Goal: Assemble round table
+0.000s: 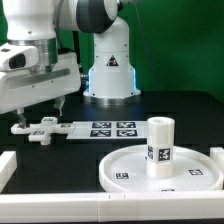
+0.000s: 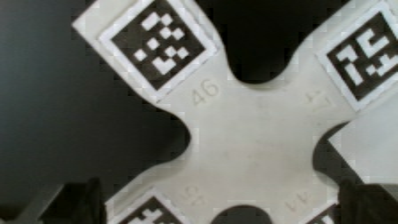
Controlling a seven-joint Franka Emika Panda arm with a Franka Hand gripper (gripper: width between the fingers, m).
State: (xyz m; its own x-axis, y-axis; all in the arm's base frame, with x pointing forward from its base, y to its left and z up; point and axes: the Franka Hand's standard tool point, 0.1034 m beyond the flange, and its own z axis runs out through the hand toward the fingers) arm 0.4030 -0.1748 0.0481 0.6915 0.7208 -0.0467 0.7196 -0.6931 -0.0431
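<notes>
The white cross-shaped foot piece (image 1: pixel 38 128) lies flat on the black table at the exterior view's left. It fills the wrist view (image 2: pixel 249 120), with square markers on its arms. My gripper (image 1: pixel 43 116) hangs directly over it, very low, and is open; in the wrist view (image 2: pixel 217 206) its dark fingers (image 2: pixel 68 206) stand wide apart on either side of the foot. The large round disc (image 1: pixel 125 170) lies at the front right. The short thick cylinder leg (image 1: pixel 160 147) stands upright on the disc.
The marker board (image 1: pixel 110 128) lies flat between the foot piece and the disc. White border bars run along the front (image 1: pixel 60 210), the left (image 1: pixel 6 168) and the right (image 1: pixel 217 158). The arm's white base (image 1: pixel 108 70) stands behind.
</notes>
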